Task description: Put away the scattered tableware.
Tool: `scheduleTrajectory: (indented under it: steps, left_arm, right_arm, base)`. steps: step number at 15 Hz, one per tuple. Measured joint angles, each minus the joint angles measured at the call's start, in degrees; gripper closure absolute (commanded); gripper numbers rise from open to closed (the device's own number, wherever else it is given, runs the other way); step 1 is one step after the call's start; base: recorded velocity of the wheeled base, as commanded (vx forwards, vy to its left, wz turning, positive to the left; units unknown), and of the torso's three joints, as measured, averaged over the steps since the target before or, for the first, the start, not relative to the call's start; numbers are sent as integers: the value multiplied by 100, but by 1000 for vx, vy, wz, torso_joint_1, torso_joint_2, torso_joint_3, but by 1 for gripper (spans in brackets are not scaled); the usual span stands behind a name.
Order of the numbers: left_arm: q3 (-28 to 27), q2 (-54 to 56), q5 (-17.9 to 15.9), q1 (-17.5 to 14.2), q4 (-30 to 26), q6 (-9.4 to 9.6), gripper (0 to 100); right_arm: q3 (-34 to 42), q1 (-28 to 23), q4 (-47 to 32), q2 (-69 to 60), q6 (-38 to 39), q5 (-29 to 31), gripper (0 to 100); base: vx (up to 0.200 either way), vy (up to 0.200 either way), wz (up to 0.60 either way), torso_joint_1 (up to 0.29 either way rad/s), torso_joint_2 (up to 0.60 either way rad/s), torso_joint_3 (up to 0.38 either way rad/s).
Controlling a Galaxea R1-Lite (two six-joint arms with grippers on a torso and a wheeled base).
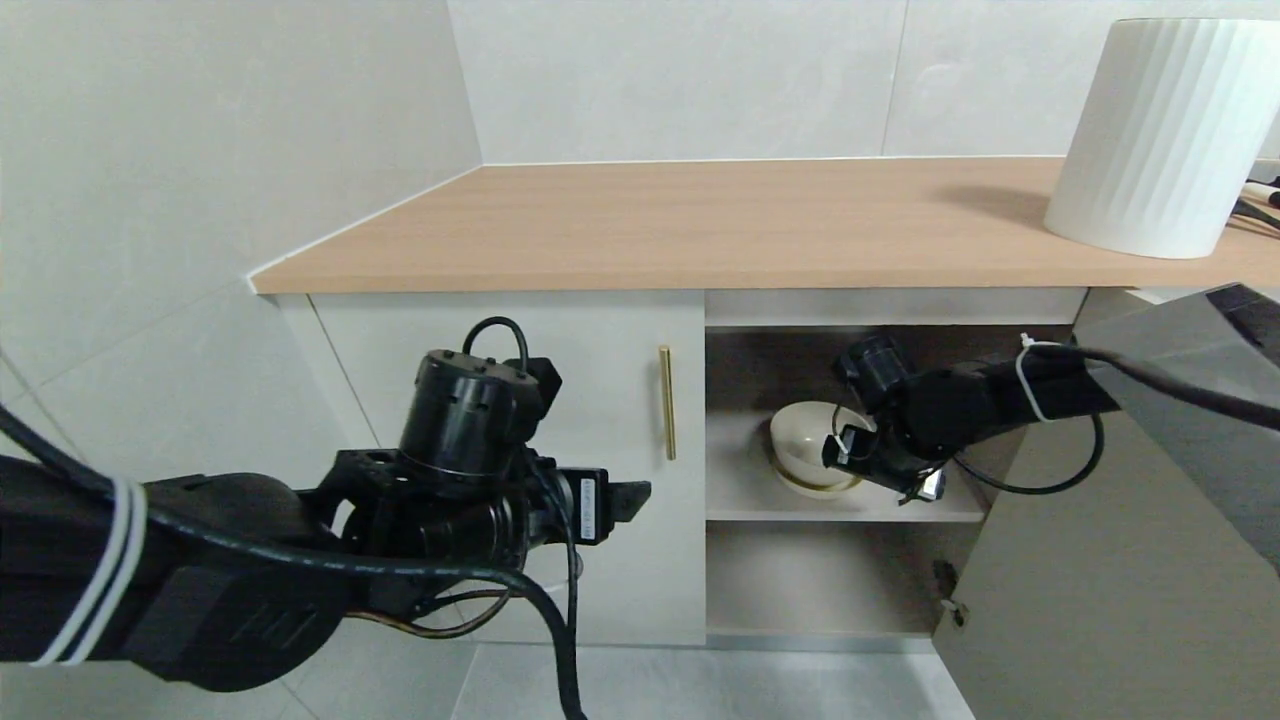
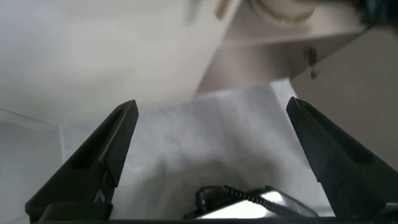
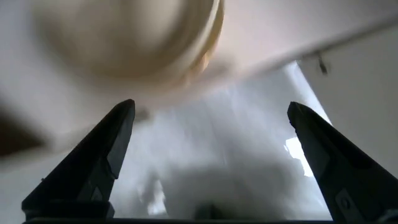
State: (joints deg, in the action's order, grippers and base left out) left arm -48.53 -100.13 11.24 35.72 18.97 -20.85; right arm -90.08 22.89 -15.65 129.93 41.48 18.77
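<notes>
The bowl (image 1: 812,448), plain cream, sits on a gold-rimmed plate on the middle shelf (image 1: 740,490) of the cabinet, toward the shelf's left end and between its back and front edges. I cannot tell whether it stands level or leans. The right-hand door (image 1: 1100,560) is swung wide open, and the left door (image 1: 520,330) with its brass handle (image 1: 666,402) is shut.

The right gripper (image 3: 211,104) is inside the opening, just beside the bowl on its right. Its fingers (image 3: 99,155) are spread wide with nothing between them, and the bowl lies beyond the fingertips, not in them. The left gripper (image 2: 211,104) hangs in front of the shut door, well apart from the bowl. Its fingers (image 2: 93,162) are also spread wide and carry nothing.

On progress, this piece looks stowed: it rests on the plate on the shelf and neither gripper holds it. From here the right arm would probably need to back out of the opening without nudging the bowl, and the open door may need closing.

How much tableware remains is hard to judge. A tall white ribbed cylinder (image 1: 1160,130) stands at the tabletop's (image 1: 650,220) right end. Thin dark items (image 1: 1262,196) poke out behind it, too cut off to name.
</notes>
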Motion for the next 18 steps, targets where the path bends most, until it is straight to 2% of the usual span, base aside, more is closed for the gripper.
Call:
scheduleTrajectory:
  steps: [3,6,8,10,13,18]
  left_arm:
    - [385,763,0,-166,-15,194,0]
    - [1165,1609,0,-207,-55,254,0]
    - [1441,1949,6,-221,-79,282,0]
    - [1593,2100,9,-236,-68,279,0]
    - [1645,2160,11,-243,-50,262,0]
    - [1664,2153,17,-243,-44,251,0]
  right_arm:
    - [1069,266,-77,-1097,-191,-44,0]
    - [2380,555,-95,-2494,-369,-61,0]
    - [3016,679,-99,-3233,-482,-88,0]
    - [3443,767,-95,-3825,-495,-105,0]
    - [4022,1106,-85,-4357,-511,-180,0]
    - [4168,1217,-88,-4492,-555,-183,0]
  base:
    - [0,0,0,0,0,0]
    - [0,0,0,0,0,0]
    - [0,0,0,0,0,0]
    - [0,0,0,0,0,0]
    - [-200,0,0,2,1,7]
    - [-200,0,0,-3,-1,2]
